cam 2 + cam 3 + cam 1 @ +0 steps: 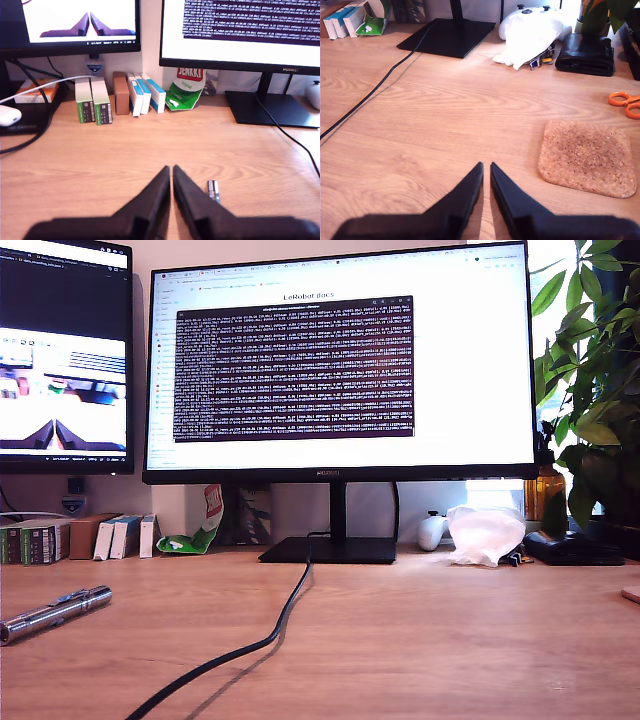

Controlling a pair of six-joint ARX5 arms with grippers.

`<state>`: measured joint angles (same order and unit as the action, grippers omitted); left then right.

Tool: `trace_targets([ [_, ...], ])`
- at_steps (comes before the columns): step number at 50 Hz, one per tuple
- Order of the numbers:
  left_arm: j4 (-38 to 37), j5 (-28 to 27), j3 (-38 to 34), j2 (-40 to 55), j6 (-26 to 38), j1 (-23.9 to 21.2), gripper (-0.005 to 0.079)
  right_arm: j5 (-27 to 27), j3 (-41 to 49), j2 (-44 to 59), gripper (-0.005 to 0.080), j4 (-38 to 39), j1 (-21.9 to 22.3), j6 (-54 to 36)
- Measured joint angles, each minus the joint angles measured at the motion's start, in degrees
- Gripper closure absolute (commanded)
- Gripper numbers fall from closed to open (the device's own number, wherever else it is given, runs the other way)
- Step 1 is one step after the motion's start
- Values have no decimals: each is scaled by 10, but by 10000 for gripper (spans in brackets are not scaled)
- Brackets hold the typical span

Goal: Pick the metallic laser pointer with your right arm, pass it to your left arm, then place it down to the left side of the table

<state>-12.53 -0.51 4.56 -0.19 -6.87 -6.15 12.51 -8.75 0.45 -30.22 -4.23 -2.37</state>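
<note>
- Pointer [55,612] lies flat on table [420,640], well off monitor stand [328,549] toward exterior view's left, beyond black cable [270,635] from the stand. Nothing touching it.
- First wrist view: only pointer's tip [214,190] shows, just beside my first gripper [172,172]. Gripper holds nothing; fingers nearly together, thin slit between tips.
- My second gripper [486,169] is over bare wood near cork mat [586,158], same thin slit, nothing held. Pointer not in that view.
- No arm visible in exterior view, so can't match arms there.
- Step, as I judge it: either pick not begun or pointer already set down; can't tell from layout alone.
- If pick pending: nearest gripper, my first, needs to spread fingers, shift sideways over barrel, straddle it crosswise, close mid-barrel.
- Risk: round, shiny barrel, prob. rolls or slips if nudged off-centre.
</note>
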Motion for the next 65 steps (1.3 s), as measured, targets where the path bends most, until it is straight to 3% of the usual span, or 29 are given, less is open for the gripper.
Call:
trace_targets([
  [20, 10, -40, -38, 0, 16, 56, 756, 0, 0, 0, 717, 0, 0, 0],
  [27, 11, -54, -38, 0, 43, 56, 756, 0, 0, 0, 717, -1, 0, 0],
  [60, 11, -50, -38, 0, 45, 56, 756, 0, 0, 0, 717, -1, 0, 0],
  [65, 11, -50, -38, 0, 45, 56, 756, -23, 0, 0, 717, -1, 0, -25],
])
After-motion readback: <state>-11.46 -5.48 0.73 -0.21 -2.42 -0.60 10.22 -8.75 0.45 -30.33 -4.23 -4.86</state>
